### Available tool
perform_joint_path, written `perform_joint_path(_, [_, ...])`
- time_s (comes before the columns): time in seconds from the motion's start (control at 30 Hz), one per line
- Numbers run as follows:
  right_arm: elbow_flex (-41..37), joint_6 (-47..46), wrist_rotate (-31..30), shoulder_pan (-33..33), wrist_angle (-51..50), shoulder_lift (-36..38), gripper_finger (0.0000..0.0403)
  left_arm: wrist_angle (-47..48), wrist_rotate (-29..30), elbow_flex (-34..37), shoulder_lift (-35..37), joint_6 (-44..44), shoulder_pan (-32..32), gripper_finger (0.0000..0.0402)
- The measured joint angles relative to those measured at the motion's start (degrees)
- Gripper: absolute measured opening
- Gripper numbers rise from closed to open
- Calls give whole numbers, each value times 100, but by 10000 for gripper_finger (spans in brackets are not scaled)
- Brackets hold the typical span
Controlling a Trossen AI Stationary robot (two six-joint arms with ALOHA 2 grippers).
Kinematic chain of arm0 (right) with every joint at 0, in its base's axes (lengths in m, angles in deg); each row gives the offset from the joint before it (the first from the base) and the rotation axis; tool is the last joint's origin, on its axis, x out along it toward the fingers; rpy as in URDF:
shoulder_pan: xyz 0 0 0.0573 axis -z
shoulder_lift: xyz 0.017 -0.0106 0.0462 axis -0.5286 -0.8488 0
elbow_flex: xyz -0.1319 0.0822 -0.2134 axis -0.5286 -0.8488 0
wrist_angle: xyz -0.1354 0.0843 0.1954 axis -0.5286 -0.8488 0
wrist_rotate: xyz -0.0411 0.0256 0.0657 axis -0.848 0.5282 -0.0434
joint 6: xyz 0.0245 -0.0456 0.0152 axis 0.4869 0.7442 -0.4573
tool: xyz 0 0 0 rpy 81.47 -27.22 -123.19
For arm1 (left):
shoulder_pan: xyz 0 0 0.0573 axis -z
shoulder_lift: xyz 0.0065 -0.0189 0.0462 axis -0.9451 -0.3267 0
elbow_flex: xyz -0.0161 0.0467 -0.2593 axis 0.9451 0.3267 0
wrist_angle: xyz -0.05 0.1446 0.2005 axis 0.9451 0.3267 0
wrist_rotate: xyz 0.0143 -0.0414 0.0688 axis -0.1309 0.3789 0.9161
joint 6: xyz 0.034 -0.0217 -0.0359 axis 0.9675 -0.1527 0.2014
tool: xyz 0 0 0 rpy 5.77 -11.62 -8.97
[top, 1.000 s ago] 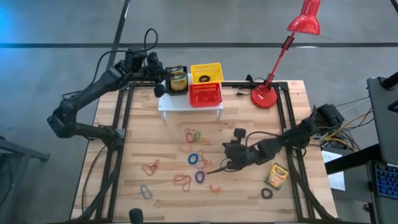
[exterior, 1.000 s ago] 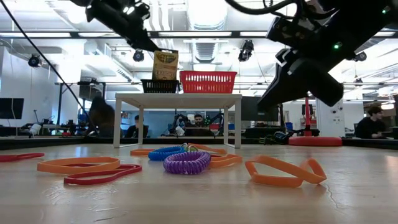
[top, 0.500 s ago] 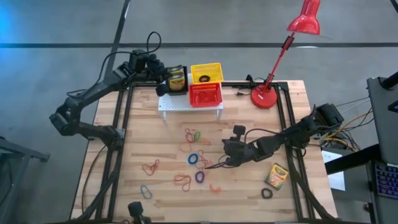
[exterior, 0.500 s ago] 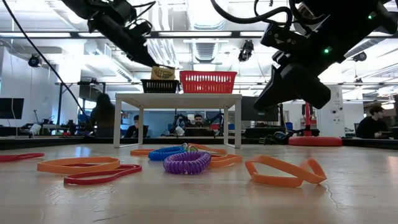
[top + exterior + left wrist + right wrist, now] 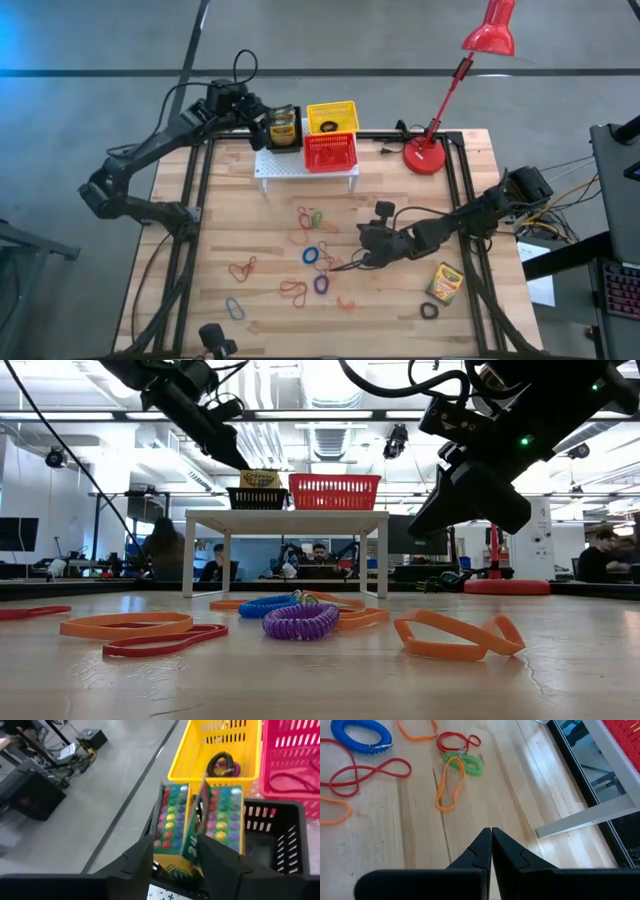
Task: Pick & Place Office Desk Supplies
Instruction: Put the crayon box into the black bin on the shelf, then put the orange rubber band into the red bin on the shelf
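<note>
The left gripper (image 5: 172, 855) hangs over the black basket (image 5: 280, 837) at the back left corner of the table (image 5: 400, 315), its fingers (image 5: 135, 860) spread to either side of a crayon box (image 5: 200, 820) that stands upright inside the basket, its dotted green-and-yellow faces showing; whether the fingers touch the card cannot be told. The basket is slotted plastic with straight walls, and sits on the white rack (image 5: 300, 170) with the yellow basket (image 5: 332, 117) just beside it and the red basket (image 5: 330, 152) in front of that one; the three stand tight together, leaving little bare rack. A dark coiled loop (image 5: 222, 764) lies in the yellow basket. The rack's thin legs leave an open gap beneath it in the low view. The right gripper (image 5: 491, 842) hovers low over the plank top near the middle, its fingers pressed together and empty. Bare wood lies right under it; the loops (image 5: 315, 255) lie scattered just to its left, some flat and thin, some coiled like cord, in red, orange, blue, purple and green. A second crayon box (image 5: 443, 284) lies flat near the table's right front, with a black loop (image 5: 429, 311) just in front of it. The red lamp (image 5: 430, 150) stands at the back right.
</note>
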Motion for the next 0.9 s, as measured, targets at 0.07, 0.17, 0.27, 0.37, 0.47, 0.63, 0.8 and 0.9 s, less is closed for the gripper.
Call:
perform_joint_path(0.07, [0, 0, 2, 0, 2, 2, 8, -4, -2, 0, 89, -44, 22, 162])
perform_joint_path(0.17, [0, -26, 5, 0, 2, 2, 8, 0, -2, -1, 214, -194, 40, 165])
perform_joint_path(0.27, [0, -36, 11, 0, 2, 2, 8, 27, 2, -2, 341, -299, 74, 165])
perform_joint_path(0.37, [0, -44, 17, 0, 1, 2, 8, 134, -1, 0, 433, -306, 163, 165])
perform_joint_path(0.47, [0, -44, 17, 0, 2, 2, 8, 250, 0, 0, 528, -307, 407, 165])
perform_joint_path(0.63, [2, -46, 15, 0, -9, 120, 8, 420, 57, 3, 583, -327, 1350, 162])
perform_joint_path(0.8, [2, -58, 7, -26, -85, 516, 9, 465, 974, 16, 512, -376, 2823, 148])
perform_joint_path(0.9, [0, -294, 25, -65, -232, 847, 12, 474, 1694, 22, 399, -706, 3751, 140])
